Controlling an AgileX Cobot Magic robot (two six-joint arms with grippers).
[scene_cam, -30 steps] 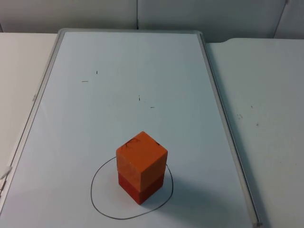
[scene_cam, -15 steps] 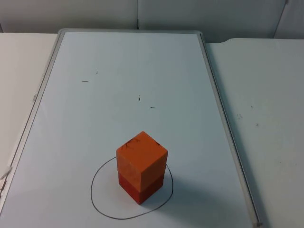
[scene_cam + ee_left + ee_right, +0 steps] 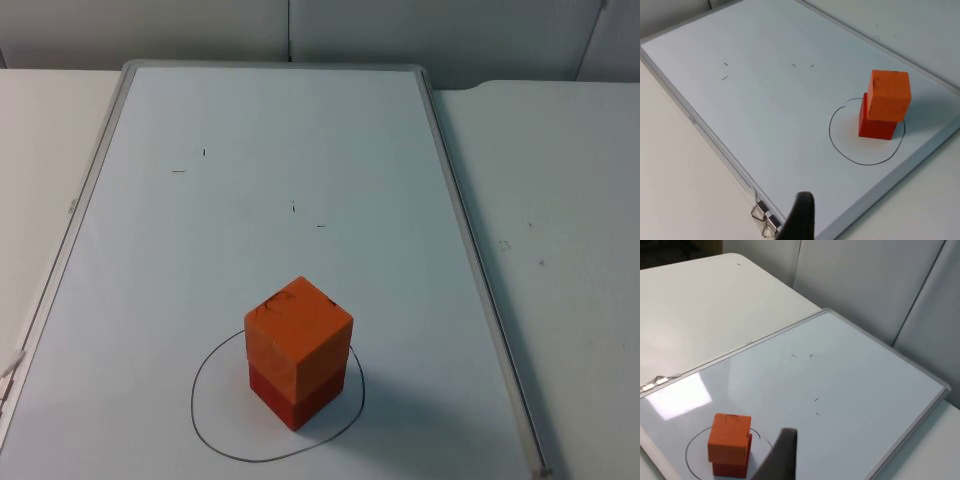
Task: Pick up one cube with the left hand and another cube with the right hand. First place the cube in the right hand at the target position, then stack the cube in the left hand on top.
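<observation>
**Two cubes stacked inside the drawn circle**

The orange cube [image 3: 298, 328] sits on top of the red cube [image 3: 296, 392], turned slightly so its edges do not line up exactly with those of the cube beneath. The stack stands upright inside the black pen circle [image 3: 205, 420] drawn on the whiteboard [image 3: 250, 180], which lies flat on the white table [image 3: 560, 200]. The orange cube's top face carries faint dark scribbles. A few short pen marks [image 3: 190, 162] dot the board farther from the stack, toward the grey partition wall [image 3: 200, 30]. My left gripper [image 3: 799, 217] hangs well apart from the stack, over the board's edge near two metal clips [image 3: 762, 216]. My right gripper [image 3: 780, 452] hovers over the board beside the stack. I cannot tell how wide either pair of fingers stands; each shows one dark fingertip.
</observation>
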